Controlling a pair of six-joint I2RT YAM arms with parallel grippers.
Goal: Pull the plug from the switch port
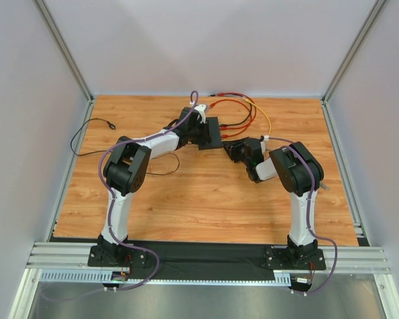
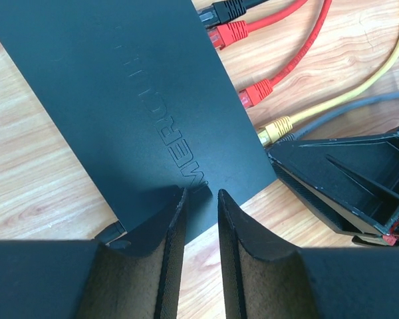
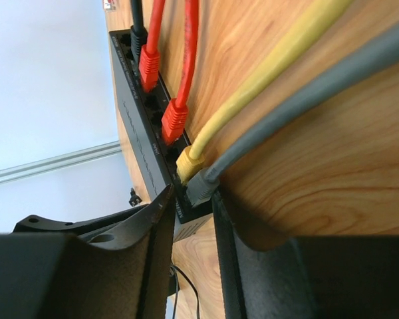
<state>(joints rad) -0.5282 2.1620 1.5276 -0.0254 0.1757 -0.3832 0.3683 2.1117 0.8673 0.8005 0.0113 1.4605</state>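
**A:** Where was the switch (image 1: 214, 133)?

**B:** It lay flat on the desk (image 1: 186, 193), toward twelve o'clock from the middle. Its sockets faced roughly three o'clock. A black, two red, a yellow and a grey cable were all plugged in.

**A:** And the end effectors?

**B:** The left end effector (image 2: 201, 194) sat over the switch's near edge from nine o'clock. Its fingers were a narrow gap apart and clamped nothing. The right end effector (image 3: 191, 193) sat at four o'clock, with a finger on either side of the grey plug (image 3: 201, 187). I could not tell whether the pads were actually biting.

**A:** What could have gone wrong from there?

**B:** As I judged it, three things. If the left only rested on the lid, a pull might have dragged the whole switch along. If the latch was not pressed, the fingers could have slipped off the plug. The yellow plug (image 3: 186, 163) was just beside the grey one, so a finger could have snagged it instead.
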